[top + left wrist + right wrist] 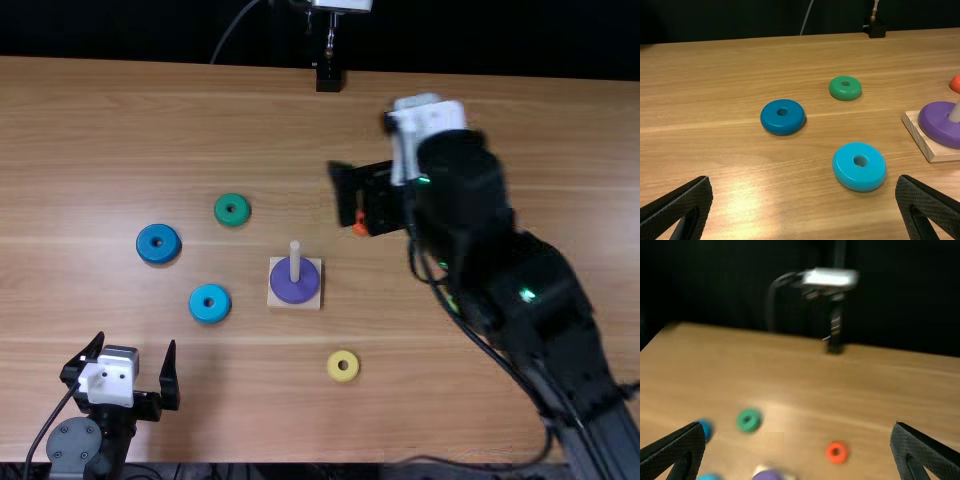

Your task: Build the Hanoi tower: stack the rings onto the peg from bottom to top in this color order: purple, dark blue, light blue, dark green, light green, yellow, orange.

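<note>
Purple ring (283, 290) on the peg (295, 262); both jaws wide apart and empty.
Right gripper (350, 195): orange ring (830, 452) on the counter (250, 400), seen through the open gap, beyond the jaws, held by neither. Left gripper (136, 342): light blue ring (197, 303) out past its jaws, untouched; dark blue ring (145, 244) and dark green ring (222, 208) farther off. Yellow ring (334, 366) nearer me than the peg. Top view: orange ring partly covered by the right gripper; yellowish-green sliver (452, 300) at the right arm (480, 230), hard to make out.
</note>
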